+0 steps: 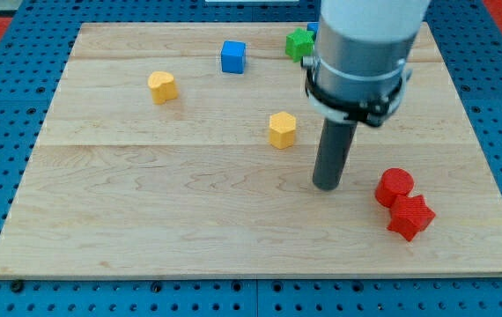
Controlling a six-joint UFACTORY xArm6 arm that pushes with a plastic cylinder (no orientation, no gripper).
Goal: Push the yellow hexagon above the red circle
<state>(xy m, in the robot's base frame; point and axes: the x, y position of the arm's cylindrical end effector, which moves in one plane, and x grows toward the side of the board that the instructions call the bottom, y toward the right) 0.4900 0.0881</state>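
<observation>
There are no jaws here to be open or closed: the arm ends in a plain dark rod, and my tip (326,186) rests on the wooden board (145,220), holding nothing and touching no block. The yellow hexagon (282,129) lies near my tip at about ten o'clock, apart from it. The red circle (395,186) sits at three o'clock from my tip, with a gap between them. Touching the circle at its five o'clock is a red star-like block (411,217). Farther out, a yellow heart-shaped block (163,86) lies well apart at ten o'clock, a blue cube (232,56) at eleven, and a green block (300,42), shape unclear, at twelve, partly beside the arm's pale housing (365,44). The board is light planked wood, lying on a blue perforated surface (4,106) that surrounds it.
</observation>
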